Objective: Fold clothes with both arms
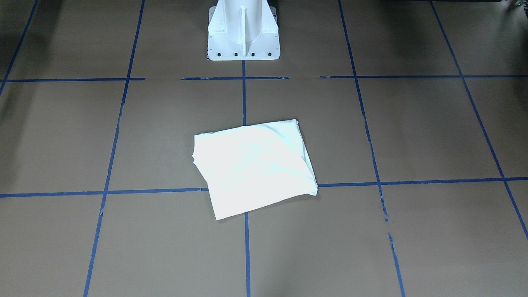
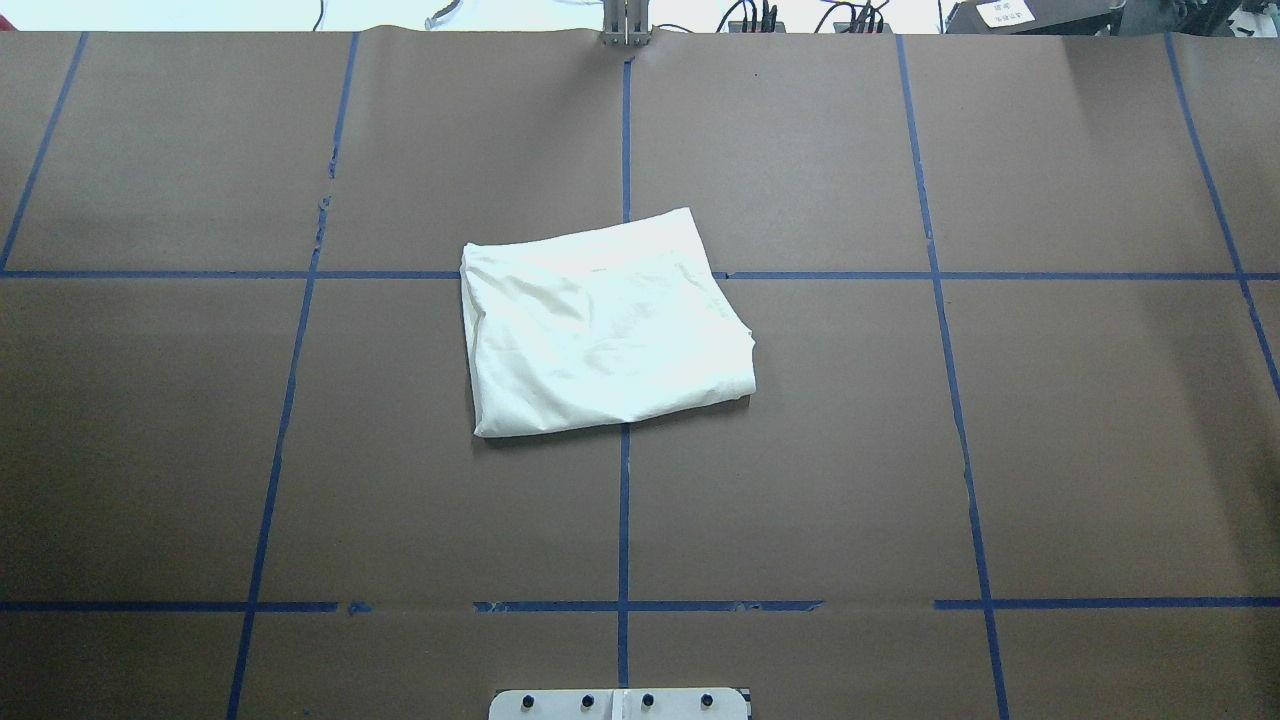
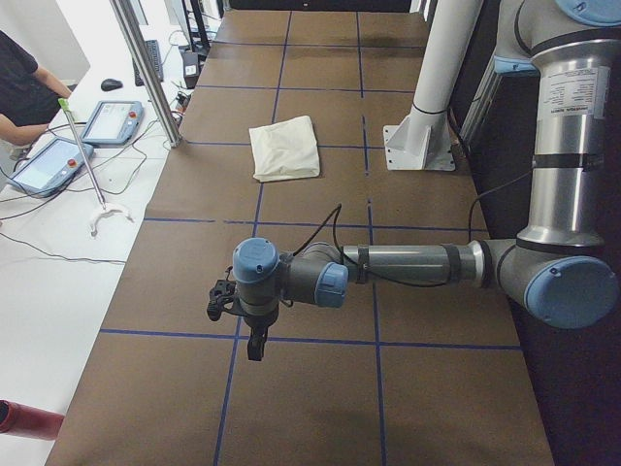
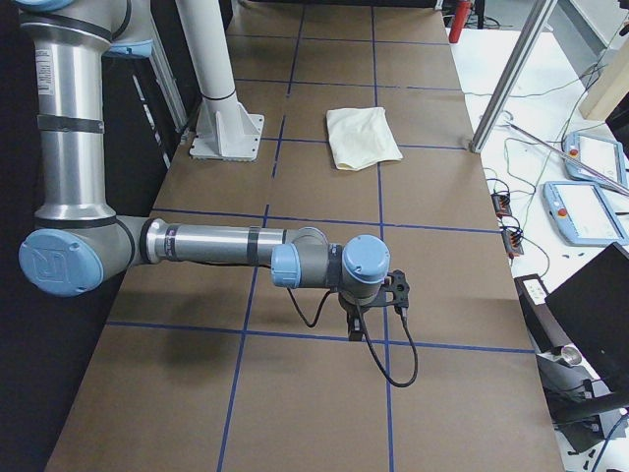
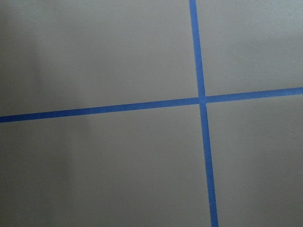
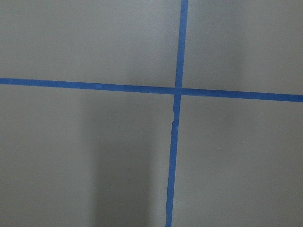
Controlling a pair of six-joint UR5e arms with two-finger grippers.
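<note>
The cream shirt (image 1: 253,167) lies folded into a compact, slightly skewed rectangle at the table's middle, plain side up, with no print showing. It also shows in the overhead view (image 2: 600,325), the exterior left view (image 3: 284,148) and the exterior right view (image 4: 362,136). My left gripper (image 3: 253,342) hangs over the table's left end, far from the shirt. My right gripper (image 4: 352,328) hangs over the right end, also far from it. Both show only in the side views, so I cannot tell whether they are open or shut. Both wrist views show only brown table and blue tape.
The white pedestal base (image 1: 243,31) stands behind the shirt on the robot's side. Blue tape lines (image 2: 624,500) grid the brown table. Beyond the far edge are a metal post (image 3: 146,73), teach pendants (image 3: 49,165) and a person (image 3: 24,92).
</note>
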